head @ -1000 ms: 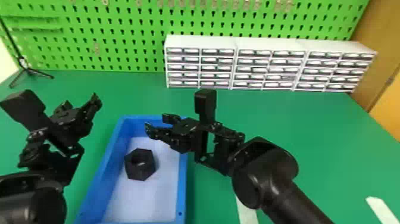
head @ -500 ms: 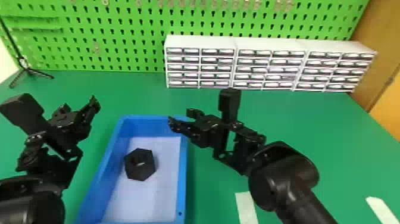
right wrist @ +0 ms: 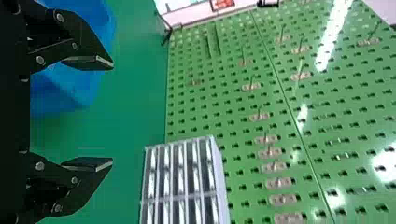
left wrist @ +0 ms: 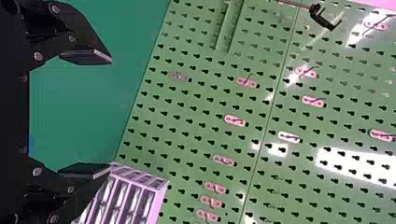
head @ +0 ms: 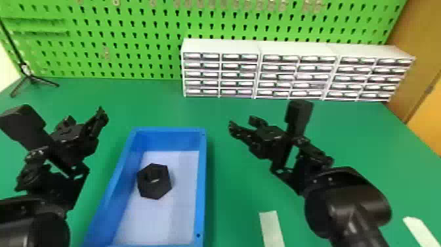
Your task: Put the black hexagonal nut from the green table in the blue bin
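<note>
- The black hexagonal nut (head: 154,182) lay inside the blue bin (head: 202,180), on its floor, so the job looked done and the likely trouble was in undoing it.
- The left tool (left wrist: 110,114) was spread and empty, beyond the bin's left wall; a low inward swing could have clipped the rim and slid the bin across the table (head: 236,184).
- The right tool (right wrist: 112,113) was also spread, with nothing between its fingers, off the bin's right side; dipping back leftward, it could have caught that wall.
- A needless second grab could have dragged the nut out or dropped it outside.
- Reaching too far forward, either arm might have bumped the drawers (head: 220,46).
</note>
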Robot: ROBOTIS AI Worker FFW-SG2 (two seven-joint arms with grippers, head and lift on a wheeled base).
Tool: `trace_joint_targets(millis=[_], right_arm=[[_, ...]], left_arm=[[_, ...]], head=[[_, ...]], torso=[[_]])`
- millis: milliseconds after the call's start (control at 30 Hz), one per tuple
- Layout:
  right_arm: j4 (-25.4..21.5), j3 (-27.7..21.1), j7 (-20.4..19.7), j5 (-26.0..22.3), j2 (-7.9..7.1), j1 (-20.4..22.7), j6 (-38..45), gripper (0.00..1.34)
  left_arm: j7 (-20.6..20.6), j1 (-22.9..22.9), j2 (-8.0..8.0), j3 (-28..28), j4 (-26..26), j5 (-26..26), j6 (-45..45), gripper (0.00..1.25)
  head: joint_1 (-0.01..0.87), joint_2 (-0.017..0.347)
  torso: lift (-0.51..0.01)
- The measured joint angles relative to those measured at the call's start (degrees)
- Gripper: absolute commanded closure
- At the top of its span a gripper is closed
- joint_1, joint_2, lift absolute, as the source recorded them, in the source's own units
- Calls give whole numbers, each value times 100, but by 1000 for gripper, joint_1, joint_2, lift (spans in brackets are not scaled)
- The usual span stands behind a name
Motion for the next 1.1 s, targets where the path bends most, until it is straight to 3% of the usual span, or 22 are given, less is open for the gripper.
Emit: trace_joint_targets(millis=[733,1100], right_arm=[[-854,-2225,-9,765,413,763,-33,522],[-1173,-2603,-8,889,497,880,-44,521]], left_arm=[[0,-105,0,100,-18,-6,-221,433],[4,-135,-1,31,-18,-4,-357,433]], head=[[692,8],[692,8]], torso=[[-97],[-97]])
